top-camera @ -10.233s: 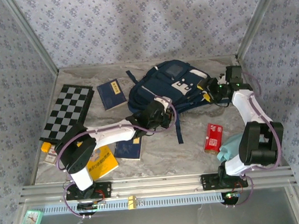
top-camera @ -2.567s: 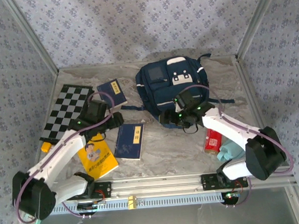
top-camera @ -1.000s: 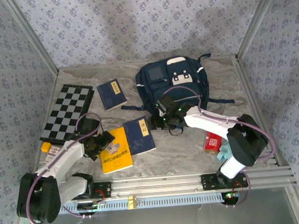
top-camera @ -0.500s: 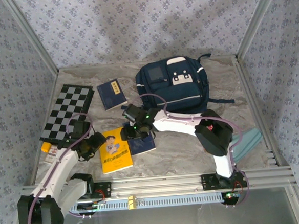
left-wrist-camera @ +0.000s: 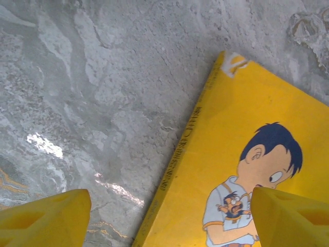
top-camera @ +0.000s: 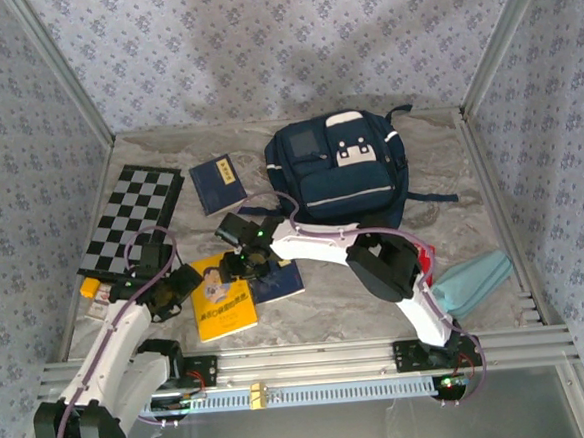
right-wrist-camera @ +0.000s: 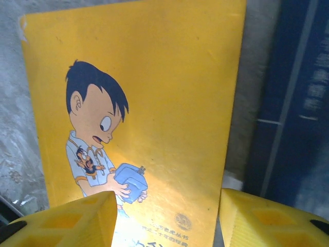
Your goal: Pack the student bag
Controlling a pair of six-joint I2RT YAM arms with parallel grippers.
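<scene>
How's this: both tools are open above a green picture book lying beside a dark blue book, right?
No. The picture book is yellow, not green, as the right wrist view shows. The left tool and right tool are open above it, beside the dark blue book.

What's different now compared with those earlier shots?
The student bag, tilted ten seconds ago, now sits straight at the back. The yellow book and the blue book beside it slid right. The right gripper swung left over the yellow book; the left gripper drew back to its edge, both open. The chessboard and small blue book stayed.
</scene>
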